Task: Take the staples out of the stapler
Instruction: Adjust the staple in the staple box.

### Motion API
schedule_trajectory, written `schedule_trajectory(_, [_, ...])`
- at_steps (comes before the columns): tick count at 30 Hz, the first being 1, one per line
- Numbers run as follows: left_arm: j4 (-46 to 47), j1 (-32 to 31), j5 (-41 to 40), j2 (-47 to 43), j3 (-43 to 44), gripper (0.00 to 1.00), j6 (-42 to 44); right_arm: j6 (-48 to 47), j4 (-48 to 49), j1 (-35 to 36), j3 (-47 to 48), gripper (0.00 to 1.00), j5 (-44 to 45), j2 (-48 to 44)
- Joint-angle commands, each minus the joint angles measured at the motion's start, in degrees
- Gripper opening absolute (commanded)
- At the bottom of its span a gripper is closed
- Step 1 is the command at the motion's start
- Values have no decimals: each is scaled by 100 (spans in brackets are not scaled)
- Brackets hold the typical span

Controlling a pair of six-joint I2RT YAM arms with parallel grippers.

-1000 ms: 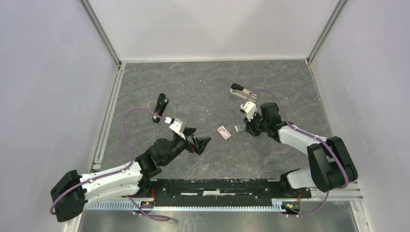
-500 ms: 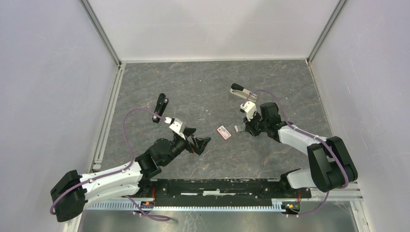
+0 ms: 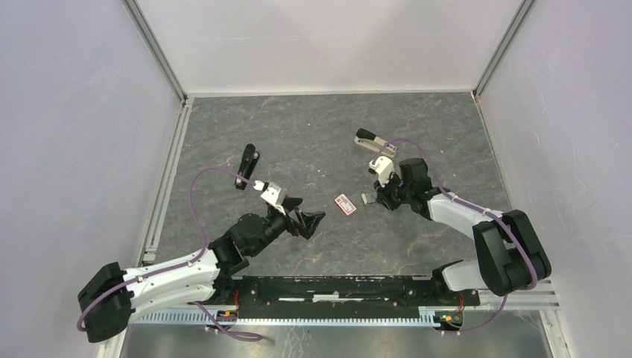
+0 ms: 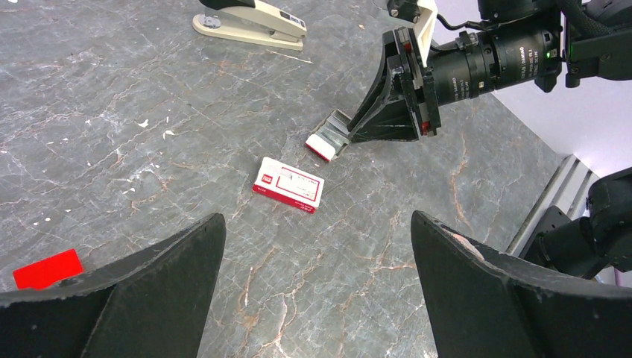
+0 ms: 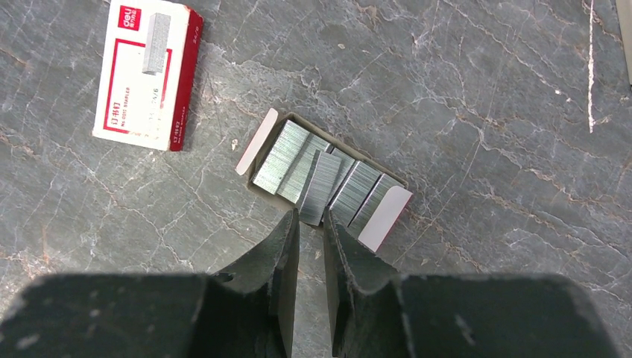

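Overhead and wrist views of two robot arms over a grey marbled counter [image 3: 298, 134]. The stapler [image 3: 370, 140], black on top with a cream base, sits on the far right part of the counter, well apart from both hands, and nothing is touching it. From here it looks closed, and its magazine cannot be seen.

The right hand [image 5: 311, 218] is lowered over a small open staple tray [image 5: 387, 209] that holds several silver strips. Its fingers are drawn in to a slim gap at the near end of one staple strip [image 5: 319, 179], which lies askew over the others. Whether they pinch that strip cannot be told. A red-and-white staple box [image 5: 147, 74] lies just beside the tray.

The left hand [image 3: 311, 221] hovers near the counter's middle, spread wide and holding nothing.

The task seems nearly done, with the removed staples apparently going into the tray. What may remain is letting go and pulling back, though an empty magazine is not confirmed.
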Motion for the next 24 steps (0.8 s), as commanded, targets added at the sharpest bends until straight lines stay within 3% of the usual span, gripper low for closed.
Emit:
schedule_trajectory(1, [209, 27, -82, 16, 43, 100, -177, 58, 221, 48, 232, 24, -19, 22])
schedule_trajectory(24, [245, 26, -56, 30, 34, 100, -219, 42, 266, 207, 328, 24, 117, 13])
